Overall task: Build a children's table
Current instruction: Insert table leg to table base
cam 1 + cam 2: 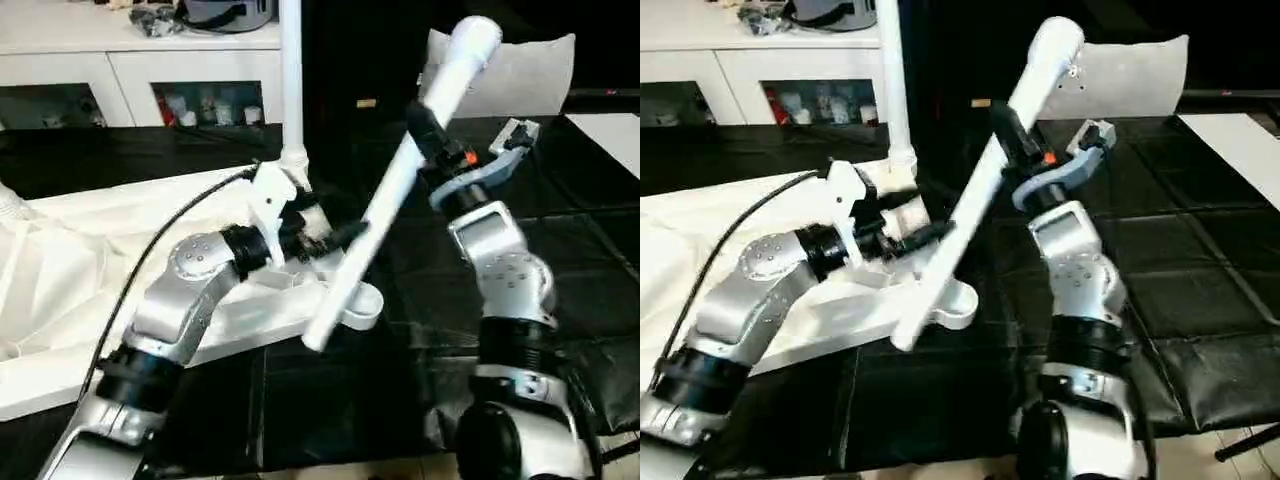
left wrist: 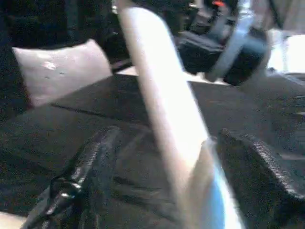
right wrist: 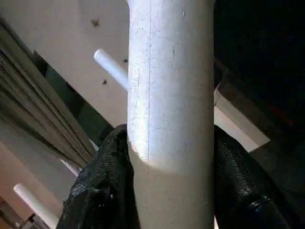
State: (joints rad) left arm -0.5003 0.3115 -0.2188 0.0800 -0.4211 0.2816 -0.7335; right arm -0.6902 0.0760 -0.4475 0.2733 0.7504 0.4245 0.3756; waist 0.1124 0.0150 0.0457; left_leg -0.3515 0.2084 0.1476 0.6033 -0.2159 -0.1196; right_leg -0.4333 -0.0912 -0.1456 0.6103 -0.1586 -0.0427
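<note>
From the left eye, the right pincer is clenched round a slanted white leg, grasping it above the middle; the leg's thick capped end rises past the pincer toward a grey cushion behind, and its thin end drops to a round corner socket of the white tabletop, which lies ribbed side up on the black mat. A second leg stands upright in the socket just beyond the left pincer. That makes two legs in this view. The left pincer reaches from the tabletop side toward the slanted leg's lower half, with its black cable looping over the tabletop behind it. White cabinets line the back wall.

From the right eye the layout is the same: the left pincer's dark fingertips sit right at the slanted leg, though contact is hard to judge here.

From the left wrist, the two fingers stand released, one on either side of the slanted leg with a gap to each; the right pincer's grey bracket grips the leg further up, and the cushion lies off to one side.

From the right wrist, both black pads press against the leg, and two more white legs show beyond, seemingly standing from the tabletop.
</note>
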